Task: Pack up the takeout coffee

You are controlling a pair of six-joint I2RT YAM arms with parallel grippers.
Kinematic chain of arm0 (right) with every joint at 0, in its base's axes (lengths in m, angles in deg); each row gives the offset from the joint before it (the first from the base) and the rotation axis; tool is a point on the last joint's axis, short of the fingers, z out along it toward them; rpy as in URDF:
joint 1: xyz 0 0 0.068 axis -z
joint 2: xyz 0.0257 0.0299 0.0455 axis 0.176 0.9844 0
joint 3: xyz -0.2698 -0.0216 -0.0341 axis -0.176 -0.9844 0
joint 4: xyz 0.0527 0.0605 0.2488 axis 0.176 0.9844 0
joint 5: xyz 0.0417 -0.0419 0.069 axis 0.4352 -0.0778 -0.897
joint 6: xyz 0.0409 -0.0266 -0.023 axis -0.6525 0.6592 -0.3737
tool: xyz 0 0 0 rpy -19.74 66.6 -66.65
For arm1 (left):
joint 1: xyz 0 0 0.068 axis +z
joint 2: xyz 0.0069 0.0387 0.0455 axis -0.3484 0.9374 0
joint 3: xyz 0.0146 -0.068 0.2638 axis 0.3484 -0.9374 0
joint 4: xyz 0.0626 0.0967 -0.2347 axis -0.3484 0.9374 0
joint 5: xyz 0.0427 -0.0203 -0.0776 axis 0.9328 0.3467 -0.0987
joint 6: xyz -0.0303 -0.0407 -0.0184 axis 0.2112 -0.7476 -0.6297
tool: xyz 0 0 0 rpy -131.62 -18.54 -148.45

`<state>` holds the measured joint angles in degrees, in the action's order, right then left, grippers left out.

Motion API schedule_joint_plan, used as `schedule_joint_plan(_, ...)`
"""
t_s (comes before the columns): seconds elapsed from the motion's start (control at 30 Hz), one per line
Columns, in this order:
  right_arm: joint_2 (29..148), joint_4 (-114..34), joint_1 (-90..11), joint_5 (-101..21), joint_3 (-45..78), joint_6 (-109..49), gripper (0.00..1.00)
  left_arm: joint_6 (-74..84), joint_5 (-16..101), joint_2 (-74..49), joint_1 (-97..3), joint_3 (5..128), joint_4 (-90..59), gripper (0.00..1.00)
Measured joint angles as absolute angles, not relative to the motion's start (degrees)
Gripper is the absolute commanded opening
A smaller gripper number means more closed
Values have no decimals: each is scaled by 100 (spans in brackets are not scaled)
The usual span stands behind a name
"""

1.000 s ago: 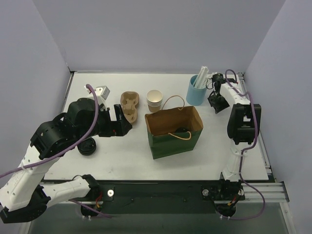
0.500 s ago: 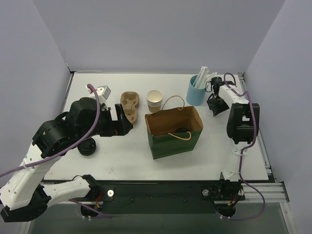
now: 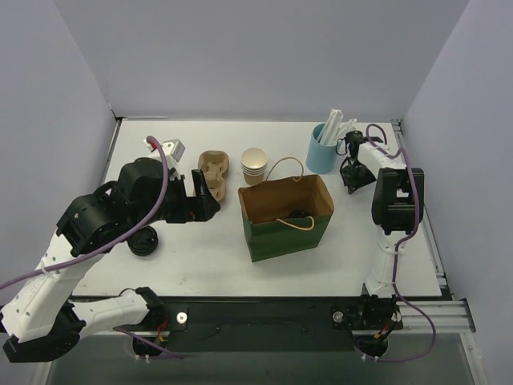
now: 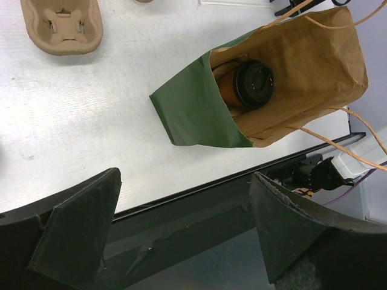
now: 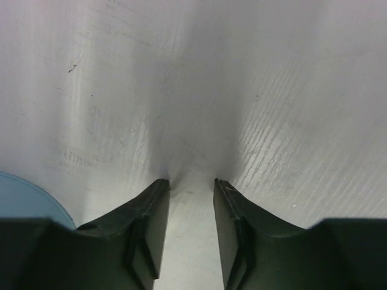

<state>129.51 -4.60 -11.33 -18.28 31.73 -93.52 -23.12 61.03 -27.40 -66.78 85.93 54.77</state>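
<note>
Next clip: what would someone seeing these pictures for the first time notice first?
The open green paper bag at the centre, with the takeout coffee already inside, black lid showing. The left gripper hangs wide open left of the bag, by the pulp cup carrier; the right gripper sits close over the table beside the blue cup at far right.

Robot lab: white table (image 3: 200, 265), plain grey walls (image 3: 264, 56).
</note>
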Motion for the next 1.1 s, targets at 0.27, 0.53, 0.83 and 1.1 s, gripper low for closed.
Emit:
schedule_joint_plan(0.27, 12922, -429, -1133, -1813, 3090, -9446, 0, -2273, 6146, -2713, -6678, 8698, 5479, 97)
schedule_joint_plan(0.53, 12586, -491, -1104, -1677, 2767, -9137, 0, -2164, 6186, -2718, -6678, 8709, 5416, 97)
schedule_joint_plan(0.83, 10522, -211, -670, -853, 2703, -8178, 0, -2127, 6229, -3144, -6671, 8362, 5055, 97)
schedule_joint_plan(1.1, 8614, -139, -667, -366, 3158, -7146, 0, -1934, 6234, -3505, -6671, 8296, 4806, 97)
